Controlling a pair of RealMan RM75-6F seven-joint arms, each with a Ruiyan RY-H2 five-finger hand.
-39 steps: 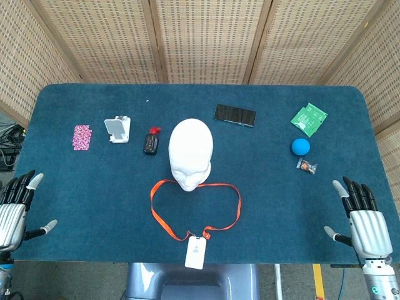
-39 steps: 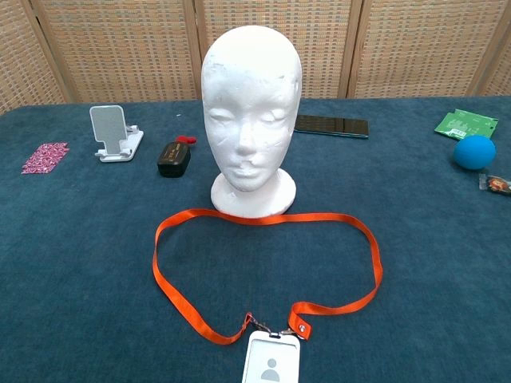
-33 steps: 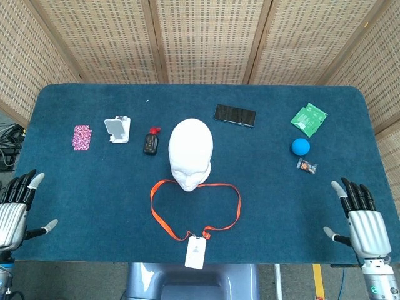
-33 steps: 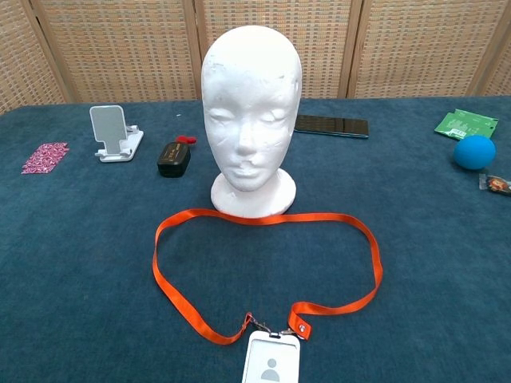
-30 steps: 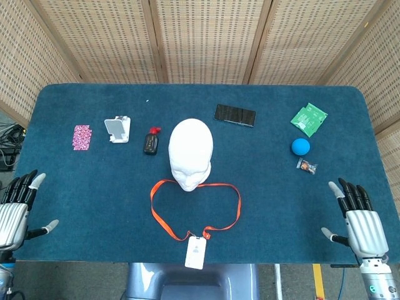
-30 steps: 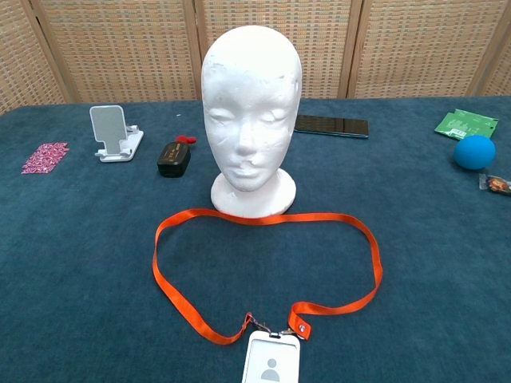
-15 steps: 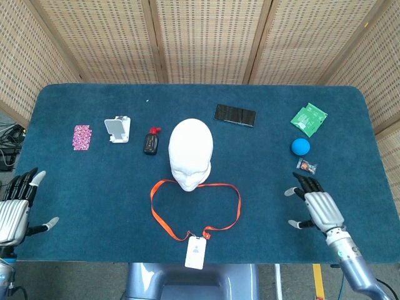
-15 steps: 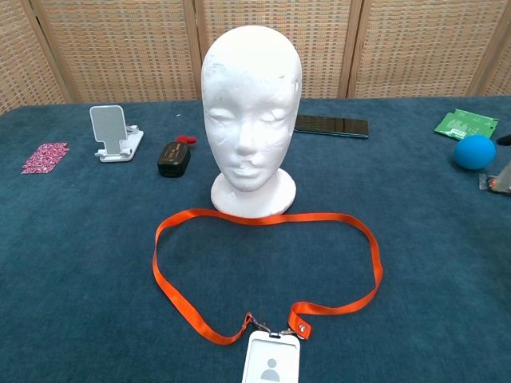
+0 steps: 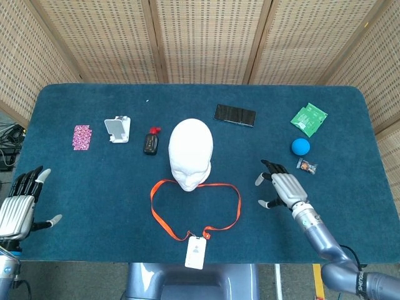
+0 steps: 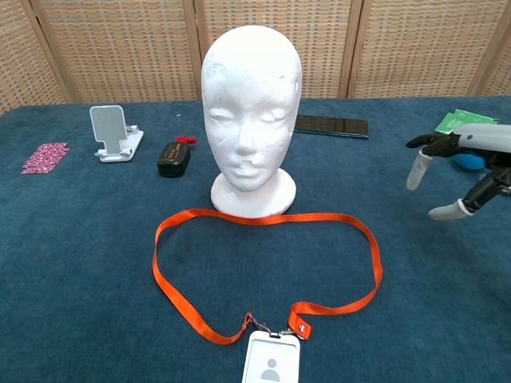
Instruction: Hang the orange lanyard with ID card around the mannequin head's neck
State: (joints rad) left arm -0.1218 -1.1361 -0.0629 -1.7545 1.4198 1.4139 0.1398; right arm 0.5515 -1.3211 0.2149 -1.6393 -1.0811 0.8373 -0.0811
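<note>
Right robot hand (image 9: 282, 187) hovers over the surface (image 9: 94, 181) with fingers spread, holding nothing, right of the lanyard (image 9: 164, 222); left robot hand (image 9: 17, 203) waits spread at the near-left edge. Lanyard lies looped flat before the head (image 9: 190, 152), card (image 9: 195, 252) at the near edge. Behind sit a phone (image 9: 235, 115), stand (image 9: 117, 129), ball (image 9: 300, 146) and green packet (image 9: 309, 119).

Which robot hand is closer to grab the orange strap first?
The right robot hand, probably. It is open over the table just right of the orange lanyard, which lies flat in front of the mannequin head. The left robot hand sits open at the table's far left edge, much farther off.
</note>
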